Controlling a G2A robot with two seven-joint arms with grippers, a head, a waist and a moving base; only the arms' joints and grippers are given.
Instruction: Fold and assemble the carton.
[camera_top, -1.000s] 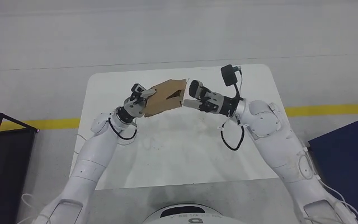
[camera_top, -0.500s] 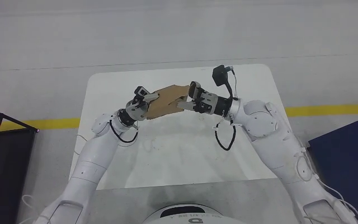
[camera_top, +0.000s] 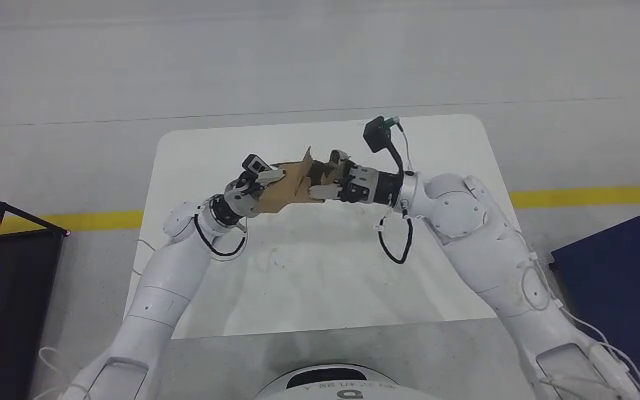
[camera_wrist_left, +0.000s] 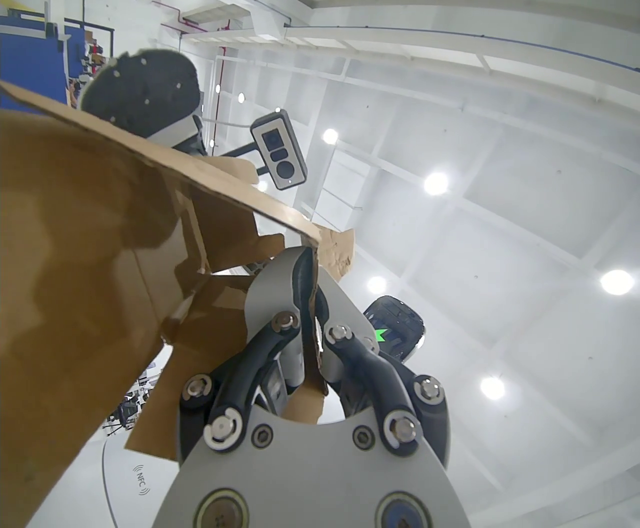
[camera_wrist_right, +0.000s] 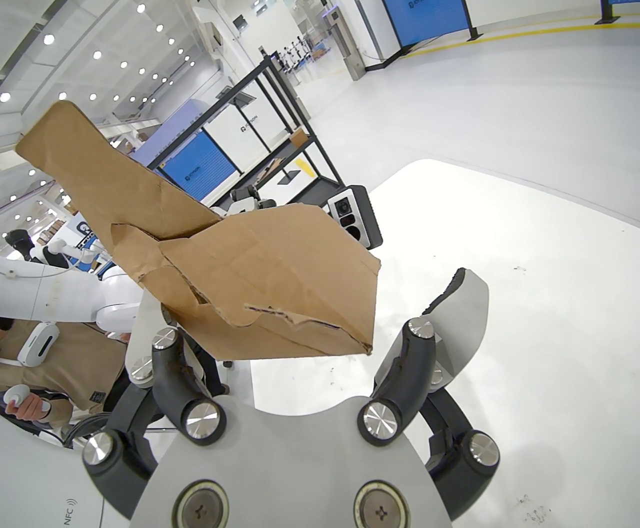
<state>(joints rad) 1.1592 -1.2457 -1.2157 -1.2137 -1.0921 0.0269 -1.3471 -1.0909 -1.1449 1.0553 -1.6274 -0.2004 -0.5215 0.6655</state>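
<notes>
A brown carton (camera_top: 292, 181), partly folded with loose flaps, hangs above the white table's far middle between my two grippers. My left gripper (camera_top: 265, 182) is shut on the carton's left edge; in the left wrist view its fingers (camera_wrist_left: 306, 280) pinch a thin cardboard wall (camera_wrist_left: 95, 250). My right gripper (camera_top: 325, 186) stands open at the carton's right end. In the right wrist view the carton (camera_wrist_right: 270, 280) lies across the gap between its fingers, resting near one finger while the other finger (camera_wrist_right: 462, 300) stands apart from it.
The white table (camera_top: 300, 290) has bare room in front of and beside the arms; its far edge is close behind the carton. A dark rack (camera_top: 20, 260) stands off the table's left side. A yellow floor line (camera_top: 90, 219) shows on both sides of the table.
My right gripper has moved left and turned, closing in on the carton's right end and pushing its flaps together. The left gripper keeps its hold and has shifted slightly.
</notes>
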